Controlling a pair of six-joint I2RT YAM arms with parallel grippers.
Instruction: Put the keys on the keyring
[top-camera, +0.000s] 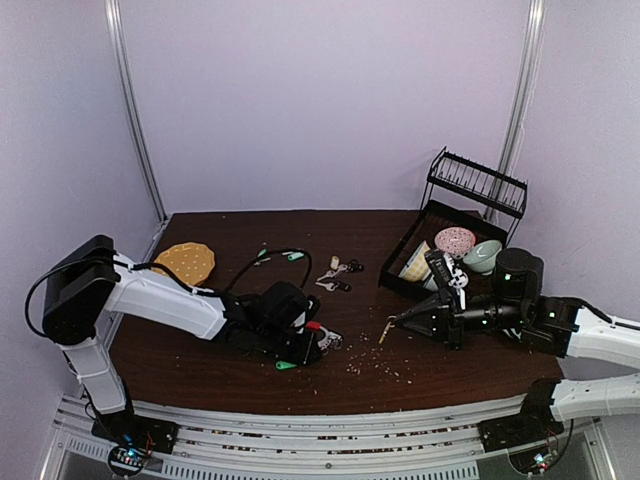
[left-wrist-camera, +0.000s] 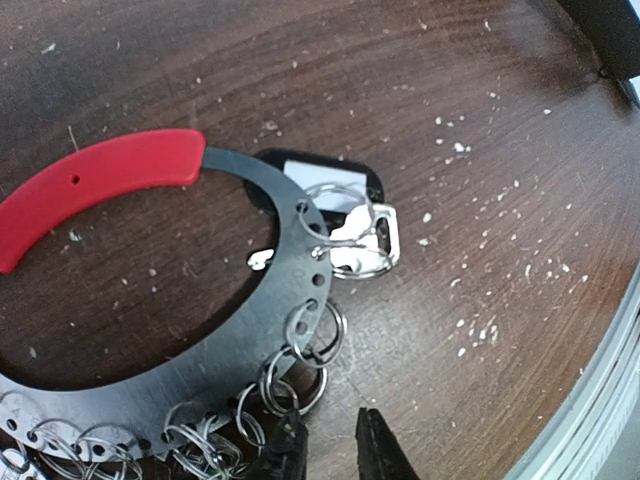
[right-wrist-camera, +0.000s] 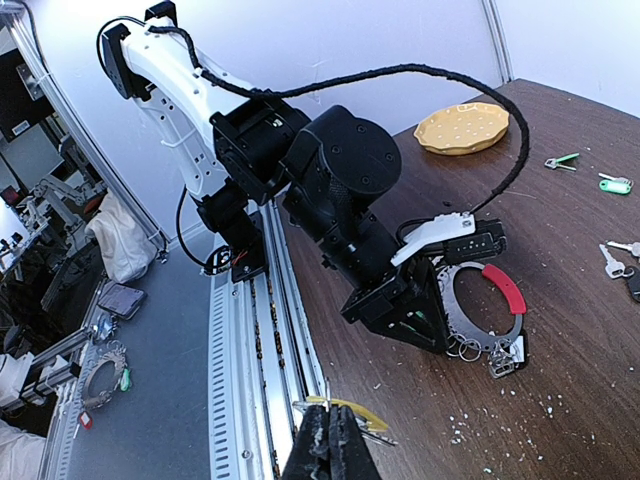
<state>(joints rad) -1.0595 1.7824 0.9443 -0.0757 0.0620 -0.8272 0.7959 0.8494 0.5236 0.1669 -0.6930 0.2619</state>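
The keyring (left-wrist-camera: 100, 180) is a large loop, part red arc, part flat grey band with holes that carry several small split rings (left-wrist-camera: 318, 335). It lies on the table under my left gripper (left-wrist-camera: 330, 450), whose jaws stand slightly apart with nothing between them, just beside the rings. The keyring also shows in the top view (top-camera: 316, 327) and the right wrist view (right-wrist-camera: 500, 285). My right gripper (right-wrist-camera: 327, 430) is shut on a key with a yellow tag (right-wrist-camera: 350, 413), held above the table right of the keyring (top-camera: 386, 331). Loose keys (top-camera: 338, 275) lie farther back.
A black tag with a silver clasp (left-wrist-camera: 362, 225) hangs on the band. Green-tagged keys (top-camera: 294, 257) lie behind the left arm. A yellow plate (top-camera: 185, 260) is back left, a dish rack (top-camera: 440, 215) with bowls back right. Crumbs dot the table.
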